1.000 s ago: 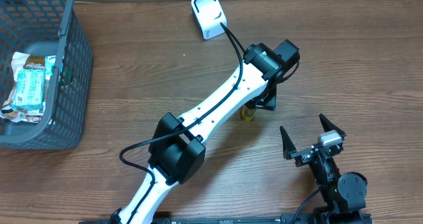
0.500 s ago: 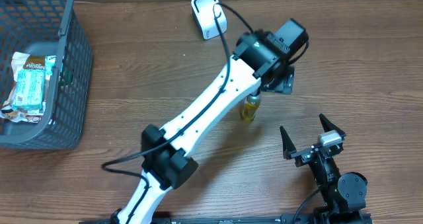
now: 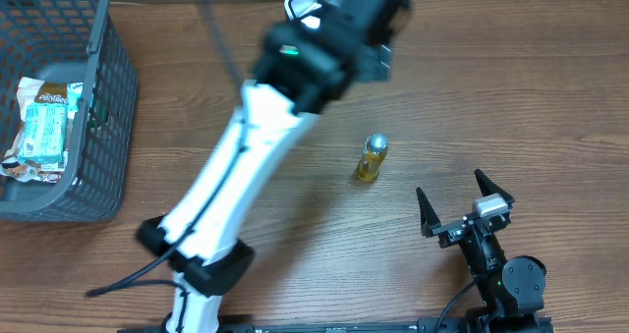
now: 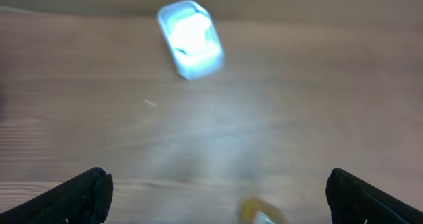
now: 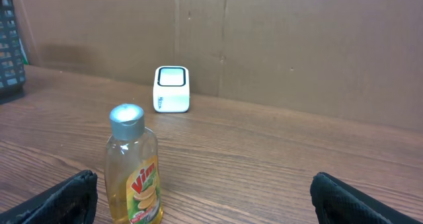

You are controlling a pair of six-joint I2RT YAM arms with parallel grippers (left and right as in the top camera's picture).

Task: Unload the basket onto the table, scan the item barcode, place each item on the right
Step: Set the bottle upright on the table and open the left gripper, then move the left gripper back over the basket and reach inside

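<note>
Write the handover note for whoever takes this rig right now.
Left end effector: open, empty, raised above the table near the scanner.
Right end effector: open, empty, low at the near edge, facing the bottle.
Bottle: upright mid-table, touched by neither.
Done: bottle released by the left end effector.
To do: probably grasp the bottle and show its barcode to the scanner.

A small yellow bottle [image 3: 371, 158] with a silver cap stands upright on the wooden desk [image 3: 550, 97], clear of the blurred white left arm [image 3: 246, 156], which stretches across to the white scanner [image 3: 300, 1] at the far edge. The right gripper [image 3: 449, 183] sits nearby, jaws spread and empty. A grey basket [image 3: 113, 107] of packets [image 3: 44, 127] is at left.
</note>
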